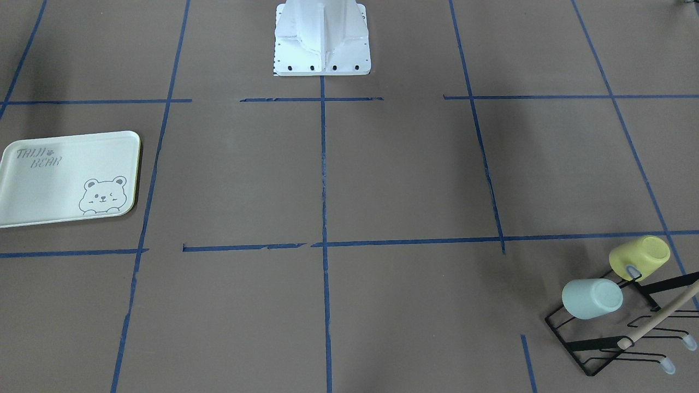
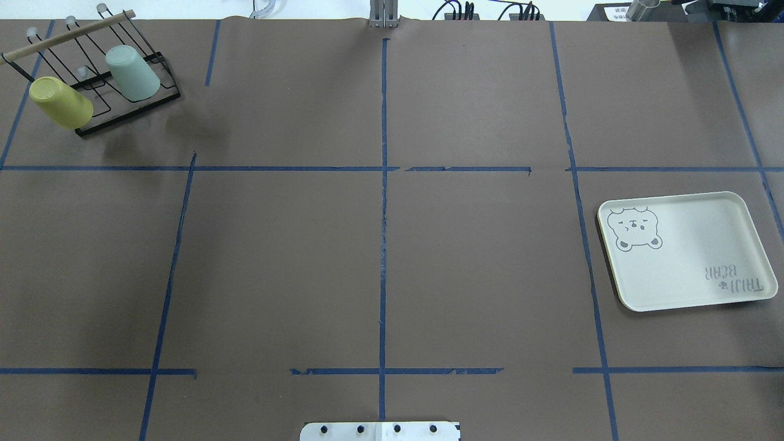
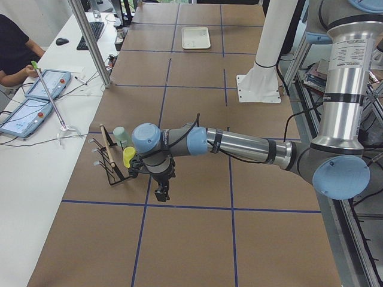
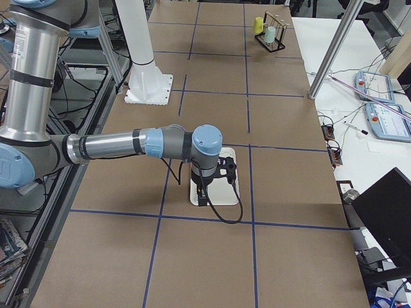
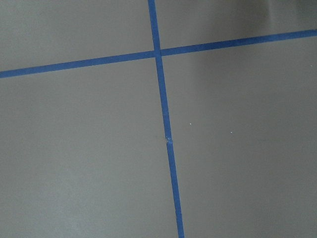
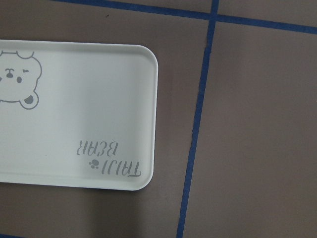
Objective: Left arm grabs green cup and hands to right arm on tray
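The green cup (image 2: 132, 73) sits upside down on a peg of a black wire rack (image 2: 131, 109) at the table's far left corner, also seen as the green cup (image 1: 592, 298) from the front. The tray (image 2: 686, 248) lies bare on the right side, and fills the left of the right wrist view as the tray (image 6: 74, 119). My left gripper (image 3: 161, 192) hangs over the table just beside the rack, apart from the cup. My right gripper (image 4: 202, 196) hovers above the tray (image 4: 215, 186). Both show only in side views, so I cannot tell if they are open or shut.
A yellow cup (image 2: 60, 103) hangs on the same rack, next to a wooden handle bar (image 2: 67, 35). The white robot base (image 1: 322, 38) stands at the middle of one table edge. A person (image 3: 12, 51) sits at a side desk with tablets (image 3: 27, 113) and a metal pole (image 3: 90, 42).
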Tool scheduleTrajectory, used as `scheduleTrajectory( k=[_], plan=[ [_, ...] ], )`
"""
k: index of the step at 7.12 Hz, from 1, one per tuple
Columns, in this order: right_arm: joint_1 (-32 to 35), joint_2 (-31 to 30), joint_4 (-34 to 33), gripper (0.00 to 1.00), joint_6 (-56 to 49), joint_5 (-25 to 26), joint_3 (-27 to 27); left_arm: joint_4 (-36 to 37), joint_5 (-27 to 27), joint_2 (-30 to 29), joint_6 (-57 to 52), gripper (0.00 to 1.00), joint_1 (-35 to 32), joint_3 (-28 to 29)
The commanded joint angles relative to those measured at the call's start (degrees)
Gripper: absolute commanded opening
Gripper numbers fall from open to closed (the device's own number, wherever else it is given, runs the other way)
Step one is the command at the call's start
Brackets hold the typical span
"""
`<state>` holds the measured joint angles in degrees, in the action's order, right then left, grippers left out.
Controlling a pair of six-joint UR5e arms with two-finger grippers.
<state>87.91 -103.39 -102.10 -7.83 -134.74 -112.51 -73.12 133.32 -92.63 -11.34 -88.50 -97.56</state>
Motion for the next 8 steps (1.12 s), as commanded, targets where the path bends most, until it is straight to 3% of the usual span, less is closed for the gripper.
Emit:
scheduleTrajectory(
  k=[1,3,8],
  plan=[
    [0.60,0.20,-0.29,1.00,0.19,-0.26,-0.07,0.17,0.36,-1.32,0.18,1.00,-0.27,-0.69],
    [0.51,-0.15,-0.11,1.00,0.28,-0.25,0.01,0.52,0.27,-0.01,0.18,1.00,-0.44,-5.06],
    [0.51,-0.15,0.15,1.00,0.54,-0.34,0.10,0.09,-0.08,2.81,0.53,1.00,-0.27,-6.94]
  ],
)
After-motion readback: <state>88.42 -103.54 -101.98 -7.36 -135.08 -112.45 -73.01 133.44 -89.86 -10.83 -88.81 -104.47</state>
